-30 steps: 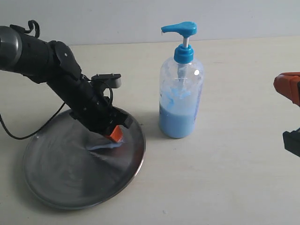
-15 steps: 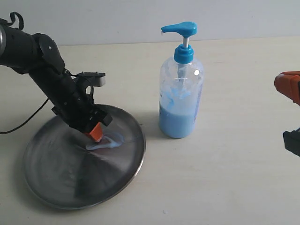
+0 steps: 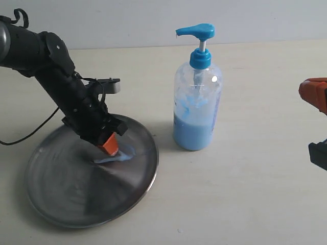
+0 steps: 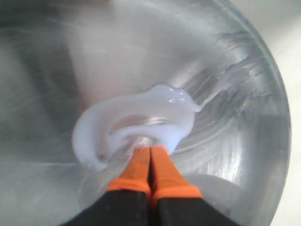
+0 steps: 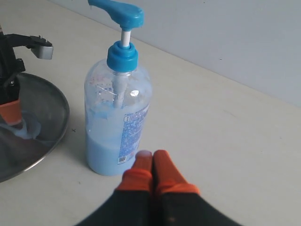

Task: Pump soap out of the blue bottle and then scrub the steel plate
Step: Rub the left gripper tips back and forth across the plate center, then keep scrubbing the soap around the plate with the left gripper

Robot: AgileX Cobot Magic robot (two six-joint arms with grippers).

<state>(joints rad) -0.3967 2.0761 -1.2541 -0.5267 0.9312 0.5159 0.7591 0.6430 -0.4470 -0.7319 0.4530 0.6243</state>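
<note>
1. Start at the steel plate (image 3: 61, 194), the item closest to the front edge of the table (image 3: 245, 204). It lies flat. You will see the soap (image 4: 164, 103) as a pale blue, curled smear on the side of the plate nearer the bottle.
2. Check the left gripper (image 4: 150, 149). Its orange fingers are pressed together with no gap and grasp nothing. The tips touch the plate at the edge of the smear.
3. Look further back, to the right of the plate. The blue bottle (image 3: 196, 112) stands upright on the table, just beside the plate rim. Light blue liquid fills less than half of it, with blue streaks on the inner wall above.
4. Check the right gripper (image 5: 151, 157). It is fully closed, holds nothing and sits apart from the bottle.
</note>
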